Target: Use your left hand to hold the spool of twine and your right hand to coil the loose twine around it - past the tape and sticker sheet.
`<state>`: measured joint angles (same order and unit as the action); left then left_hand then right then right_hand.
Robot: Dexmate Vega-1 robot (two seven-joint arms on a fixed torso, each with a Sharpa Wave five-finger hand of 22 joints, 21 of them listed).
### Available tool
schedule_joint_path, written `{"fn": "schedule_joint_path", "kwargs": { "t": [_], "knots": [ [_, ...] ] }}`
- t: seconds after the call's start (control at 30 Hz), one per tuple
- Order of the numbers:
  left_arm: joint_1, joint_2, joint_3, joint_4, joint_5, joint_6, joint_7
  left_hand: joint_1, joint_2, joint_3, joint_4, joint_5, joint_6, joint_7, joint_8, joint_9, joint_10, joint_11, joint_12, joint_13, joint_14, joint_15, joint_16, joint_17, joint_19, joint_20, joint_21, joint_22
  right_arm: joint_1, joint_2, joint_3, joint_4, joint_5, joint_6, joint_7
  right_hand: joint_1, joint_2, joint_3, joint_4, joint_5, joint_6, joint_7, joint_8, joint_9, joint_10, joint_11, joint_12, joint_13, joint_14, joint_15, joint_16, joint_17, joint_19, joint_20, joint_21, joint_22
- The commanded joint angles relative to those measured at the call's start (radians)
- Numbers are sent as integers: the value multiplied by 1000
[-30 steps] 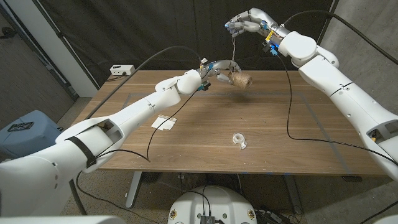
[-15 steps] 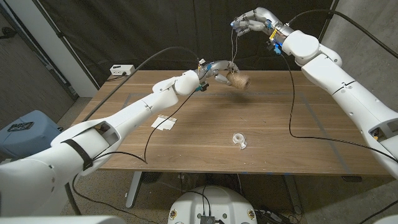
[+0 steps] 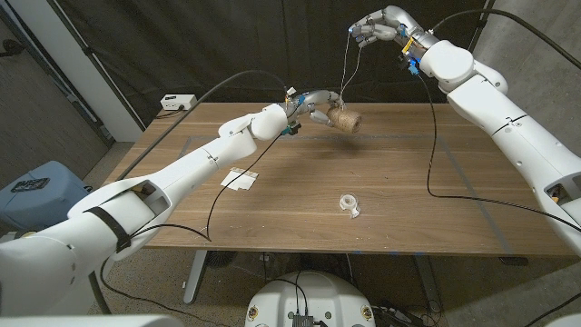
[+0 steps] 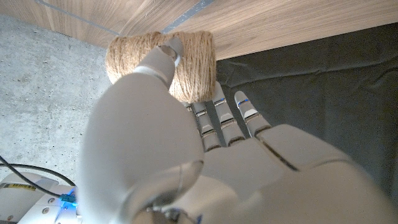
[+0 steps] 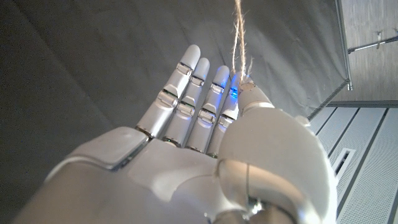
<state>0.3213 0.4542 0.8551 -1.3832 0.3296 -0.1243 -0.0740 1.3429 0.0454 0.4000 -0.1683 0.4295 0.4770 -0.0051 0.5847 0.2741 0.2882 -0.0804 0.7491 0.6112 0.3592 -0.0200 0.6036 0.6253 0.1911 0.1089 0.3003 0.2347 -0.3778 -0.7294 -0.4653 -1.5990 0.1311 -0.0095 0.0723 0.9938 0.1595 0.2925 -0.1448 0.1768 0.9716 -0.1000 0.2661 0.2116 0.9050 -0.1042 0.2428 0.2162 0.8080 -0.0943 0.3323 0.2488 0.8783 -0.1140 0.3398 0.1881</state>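
A clear ring of tape [image 3: 349, 203] and a flat white sticker sheet [image 3: 240, 179] lay on the grained wooden table [image 3: 399, 191], nearer than the spool. The left hand [image 3: 313, 104] gripped the rough, cylindrical spool of twine [image 3: 345, 120] above the table's far edge. Above the spool, the right hand [image 3: 381, 25] pinched the thin loose twine [image 3: 342, 68].

The right hand [image 3: 381, 24] has risen and moved outward, leaving a strand of the twine [image 3: 348, 62] slack.

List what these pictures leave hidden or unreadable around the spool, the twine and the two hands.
- Spool, left wrist view: the left hand covers its near side, so where the twine leaves it is hidden.
- Twine, head view: too thin against the dark curtain to trace fully.
- Right hand, right wrist view: the twine's upper part is cut off by the picture's edge.
- Sticker sheet, head view: too small to read.
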Motion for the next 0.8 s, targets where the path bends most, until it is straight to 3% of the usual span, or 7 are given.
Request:
{"fn": "schedule_joint_path", "kwargs": {
  "t": [0.03, 0.8],
  "knots": [
    [18, 16, -13, -23, -10, 2, -6, 24, 44, 7, 5, 5, 28, 17, 131, 82, 44, 16, 4, 222, 12, -12, 7, 5, -1, -1, 9, 2, -6, -8, 4, 16, -1, -18, -17, 8, -1, -2, -2, -1, 5, 2, 0, 6, 6, 2, 0, 5, 12, -129, -3, 3, -4, -63, 7, 5],
    [35, 25, -30, -41, -26, -28, -17, 25, 45, 9, 5, 5, 29, 15, 131, 82, 47, 17, 4, 223, 14, -14, 4, 3, -2, -2, 11, 2, 3, 8, -9, 81, 12, -31, -32, 12, 0, -2, -2, -1, 13, 1, -1, 6, 13, 1, -1, 5, 17, -130, -4, 6, -3, -65, 11, 5]
  ]
}}
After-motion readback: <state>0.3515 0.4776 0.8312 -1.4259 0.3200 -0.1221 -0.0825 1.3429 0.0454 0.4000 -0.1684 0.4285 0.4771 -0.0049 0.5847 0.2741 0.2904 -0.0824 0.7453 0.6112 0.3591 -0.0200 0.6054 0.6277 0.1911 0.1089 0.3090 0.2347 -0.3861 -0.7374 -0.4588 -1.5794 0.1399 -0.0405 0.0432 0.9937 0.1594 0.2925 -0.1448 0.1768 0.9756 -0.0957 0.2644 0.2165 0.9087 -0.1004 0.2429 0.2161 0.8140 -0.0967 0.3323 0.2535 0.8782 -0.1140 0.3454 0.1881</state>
